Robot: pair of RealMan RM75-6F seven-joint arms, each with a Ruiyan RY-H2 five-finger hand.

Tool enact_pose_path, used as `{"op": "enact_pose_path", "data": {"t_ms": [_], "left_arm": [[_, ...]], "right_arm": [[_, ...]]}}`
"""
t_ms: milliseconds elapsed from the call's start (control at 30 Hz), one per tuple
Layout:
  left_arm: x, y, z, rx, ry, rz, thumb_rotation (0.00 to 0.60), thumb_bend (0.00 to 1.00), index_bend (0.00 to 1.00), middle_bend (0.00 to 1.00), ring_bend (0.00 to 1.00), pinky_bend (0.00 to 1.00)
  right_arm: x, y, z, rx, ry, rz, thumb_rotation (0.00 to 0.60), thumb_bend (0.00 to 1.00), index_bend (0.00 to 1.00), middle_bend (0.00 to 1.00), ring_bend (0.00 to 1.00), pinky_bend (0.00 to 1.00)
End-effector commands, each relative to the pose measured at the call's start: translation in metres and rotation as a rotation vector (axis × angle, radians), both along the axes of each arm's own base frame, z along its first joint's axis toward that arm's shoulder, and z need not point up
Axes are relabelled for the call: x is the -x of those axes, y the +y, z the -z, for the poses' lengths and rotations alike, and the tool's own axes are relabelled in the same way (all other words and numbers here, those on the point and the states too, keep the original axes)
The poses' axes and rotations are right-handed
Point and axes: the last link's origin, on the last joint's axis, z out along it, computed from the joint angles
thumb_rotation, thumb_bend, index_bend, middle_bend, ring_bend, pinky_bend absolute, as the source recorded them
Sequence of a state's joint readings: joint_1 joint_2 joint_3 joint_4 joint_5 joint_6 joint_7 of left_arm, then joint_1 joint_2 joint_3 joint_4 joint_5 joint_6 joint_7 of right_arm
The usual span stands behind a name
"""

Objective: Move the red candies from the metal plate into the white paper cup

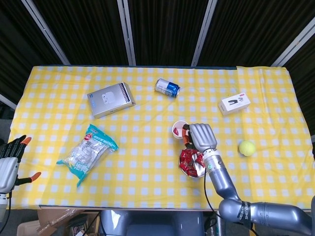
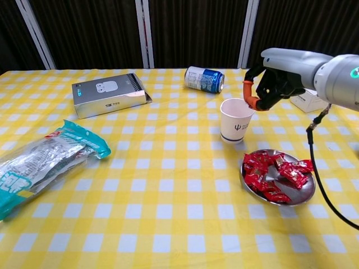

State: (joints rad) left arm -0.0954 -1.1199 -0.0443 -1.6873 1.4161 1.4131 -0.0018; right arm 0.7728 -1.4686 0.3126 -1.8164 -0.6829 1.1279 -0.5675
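Observation:
The white paper cup (image 1: 180,129) (image 2: 234,119) stands upright mid-table, with something red inside it in the head view. Just right of it and nearer me is the metal plate (image 2: 300,196) (image 1: 186,170), holding several red candies (image 2: 272,174) (image 1: 189,160). My right hand (image 2: 270,83) (image 1: 199,135) hovers above the cup's right rim with its fingers curled in. No frame shows whether a candy is in its grasp. My left hand (image 1: 11,153) hangs off the table's left edge, fingers apart and holding nothing; only the head view shows it.
A blue can (image 1: 167,88) (image 2: 204,79) lies on its side behind the cup. At the left are a grey box (image 1: 111,99) (image 2: 109,94) and a snack bag (image 1: 86,153) (image 2: 39,162). A white box (image 1: 234,103) and a tennis ball (image 1: 247,148) lie to the right.

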Motion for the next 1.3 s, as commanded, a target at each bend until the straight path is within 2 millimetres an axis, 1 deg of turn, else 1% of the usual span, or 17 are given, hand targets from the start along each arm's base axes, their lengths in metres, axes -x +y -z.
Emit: {"op": "enact_pose_path", "data": {"t_ms": [33, 233, 533, 600, 633, 700, 767, 867, 933, 1067, 1300], "left_arm": [[0.000, 0.001, 0.000, 0.002, -0.003, -0.003, 0.600, 0.04, 0.00, 0.00, 0.00, 0.00], [0.000, 0.001, -0.001, 0.007, -0.010, -0.010, 0.600, 0.04, 0.00, 0.00, 0.00, 0.00], [0.000, 0.002, -0.001, 0.015, -0.023, -0.021, 0.600, 0.04, 0.00, 0.00, 0.00, 0.00], [0.000, 0.002, -0.001, 0.016, -0.024, -0.022, 0.600, 0.04, 0.00, 0.00, 0.00, 0.00], [0.000, 0.002, -0.001, 0.016, -0.024, -0.022, 0.600, 0.04, 0.00, 0.00, 0.00, 0.00], [0.001, 0.002, -0.001, 0.017, -0.025, -0.024, 0.600, 0.04, 0.00, 0.00, 0.00, 0.00], [0.000, 0.002, -0.001, 0.017, -0.026, -0.023, 0.600, 0.04, 0.00, 0.00, 0.00, 0.00], [0.000, 0.002, -0.001, 0.017, -0.026, -0.021, 0.600, 0.04, 0.00, 0.00, 0.00, 0.00], [-0.001, 0.002, -0.001, 0.016, -0.026, -0.019, 0.600, 0.04, 0.00, 0.00, 0.00, 0.00], [-0.001, 0.002, -0.001, 0.015, -0.025, -0.019, 0.600, 0.04, 0.00, 0.00, 0.00, 0.00], [-0.001, 0.001, -0.001, 0.012, -0.024, -0.019, 0.600, 0.04, 0.00, 0.00, 0.00, 0.00]], "right_arm": [[-0.007, -0.012, 0.004, -0.003, -0.010, 0.000, 0.600, 0.73, 0.66, 0.83, 0.86, 0.96], [-0.011, -0.033, 0.018, -0.012, -0.007, 0.016, 0.600, 0.73, 0.66, 0.83, 0.86, 0.96], [-0.009, -0.049, 0.032, -0.016, -0.010, 0.038, 0.600, 0.73, 0.66, 0.83, 0.86, 0.96], [-0.008, -0.050, 0.034, -0.018, -0.009, 0.042, 0.600, 0.73, 0.64, 0.83, 0.86, 0.96], [-0.007, -0.051, 0.035, -0.020, -0.005, 0.043, 0.600, 0.71, 0.62, 0.83, 0.86, 0.96], [-0.005, -0.052, 0.036, -0.021, 0.008, 0.046, 0.600, 0.64, 0.57, 0.83, 0.86, 0.96], [-0.004, -0.053, 0.036, -0.015, 0.016, 0.046, 0.600, 0.51, 0.51, 0.83, 0.86, 0.96], [-0.003, -0.054, 0.035, -0.002, 0.023, 0.045, 0.600, 0.41, 0.47, 0.83, 0.86, 0.96], [-0.002, -0.054, 0.034, 0.005, 0.028, 0.044, 0.600, 0.38, 0.45, 0.83, 0.86, 0.96], [-0.002, -0.052, 0.031, 0.016, 0.032, 0.041, 0.600, 0.35, 0.43, 0.83, 0.86, 0.96], [-0.004, -0.042, 0.021, 0.027, 0.026, 0.021, 0.600, 0.35, 0.43, 0.83, 0.86, 0.96]]}}
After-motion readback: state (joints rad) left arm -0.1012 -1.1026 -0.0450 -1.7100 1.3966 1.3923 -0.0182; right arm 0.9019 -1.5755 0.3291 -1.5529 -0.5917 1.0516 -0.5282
